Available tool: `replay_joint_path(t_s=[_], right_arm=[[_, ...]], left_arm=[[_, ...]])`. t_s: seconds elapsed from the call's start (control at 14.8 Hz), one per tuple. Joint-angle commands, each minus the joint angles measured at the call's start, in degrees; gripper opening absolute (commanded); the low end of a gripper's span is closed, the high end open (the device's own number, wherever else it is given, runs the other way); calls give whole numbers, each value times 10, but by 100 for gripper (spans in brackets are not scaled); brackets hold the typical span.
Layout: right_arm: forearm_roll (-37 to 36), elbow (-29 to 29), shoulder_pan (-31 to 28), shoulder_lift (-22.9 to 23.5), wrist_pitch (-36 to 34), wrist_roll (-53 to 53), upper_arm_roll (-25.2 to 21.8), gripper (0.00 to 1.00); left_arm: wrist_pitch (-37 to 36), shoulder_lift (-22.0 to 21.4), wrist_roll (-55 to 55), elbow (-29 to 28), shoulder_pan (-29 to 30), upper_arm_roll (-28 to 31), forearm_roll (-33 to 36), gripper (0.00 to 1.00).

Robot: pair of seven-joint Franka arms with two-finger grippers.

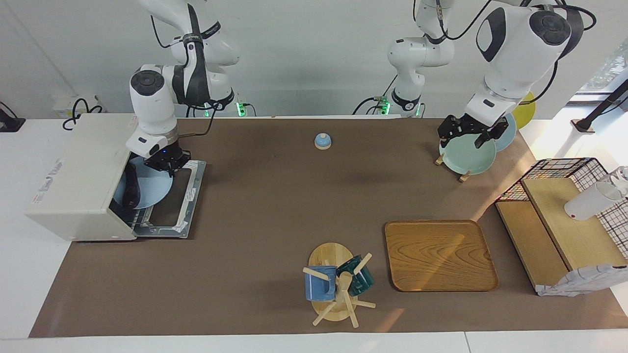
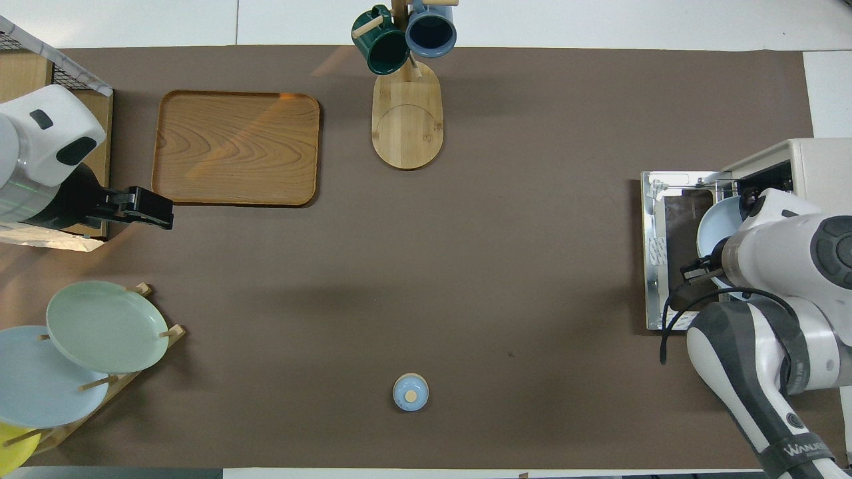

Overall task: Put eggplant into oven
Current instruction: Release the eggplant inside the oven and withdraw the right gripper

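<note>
The cream-white oven (image 1: 73,181) stands at the right arm's end of the table, its glass door (image 1: 179,201) dropped open flat. A light blue plate (image 1: 152,189) sits half inside the oven mouth and half over the door. The dark eggplant (image 1: 130,189) lies on the plate, just inside the opening. My right gripper (image 1: 169,166) is at the plate's rim, on the part outside the oven, and looks shut on it. In the overhead view the plate (image 2: 713,229) shows beside my right arm, and the eggplant is mostly hidden. My left gripper (image 1: 466,139) waits, open, over the table between the wooden tray and the plate rack.
A rack holds a green plate (image 1: 468,157) and others at the left arm's end. A wooden tray (image 1: 439,255), a mug tree (image 1: 336,284) with two mugs, a small blue knob-lidded piece (image 1: 322,141) and a wire basket with shelf (image 1: 564,215) are also on the table.
</note>
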Motion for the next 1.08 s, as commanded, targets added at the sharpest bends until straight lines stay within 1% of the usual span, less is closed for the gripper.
replay_joint_path(t_s=[0.0, 0.13, 0.2, 0.34, 0.47, 0.54, 0.61, 0.67, 0.74, 0.81, 0.88, 1.01], right_arm=[[9, -6, -23, 11, 20, -17, 3, 0], [9, -2, -18, 13, 19, -12, 4, 0], [9, 0, -18, 14, 17, -12, 5, 2], [10, 9, -17, 16, 10, -13, 6, 13], [17, 53, -4, 30, -35, -14, 13, 22], [29, 80, 16, 37, -66, -12, 12, 25], [43, 106, 26, 43, -91, -9, 13, 25], [48, 119, 37, 50, -101, 3, 13, 24], [48, 121, 52, 52, -91, 28, 13, 10], [48, 120, 68, 55, -76, 65, 13, 0], [48, 119, 85, 72, -55, 102, 13, 0], [48, 118, 91, 102, -25, 138, 13, 0]], left_arm=[[2, -8, 0, -3, 2, 1, -2, 100], [3, -8, 0, -4, 2, 1, -2, 100], [3, -8, 0, -3, 2, 1, -2, 100], [8, -8, 0, -3, 2, 1, -2, 100], [8, -8, 0, -3, 2, 1, -2, 100], [8, -8, 1, -3, 2, 1, -2, 100], [8, -8, 2, -4, 2, 1, -2, 100], [8, -9, 1, -4, 2, 1, -2, 100], [8, -9, 1, -4, 2, 1, -2, 100], [8, -10, 1, -4, 2, 0, -2, 100], [8, -10, 1, -4, 2, 1, -2, 100], [8, -10, 0, -4, 2, 1, -2, 100]])
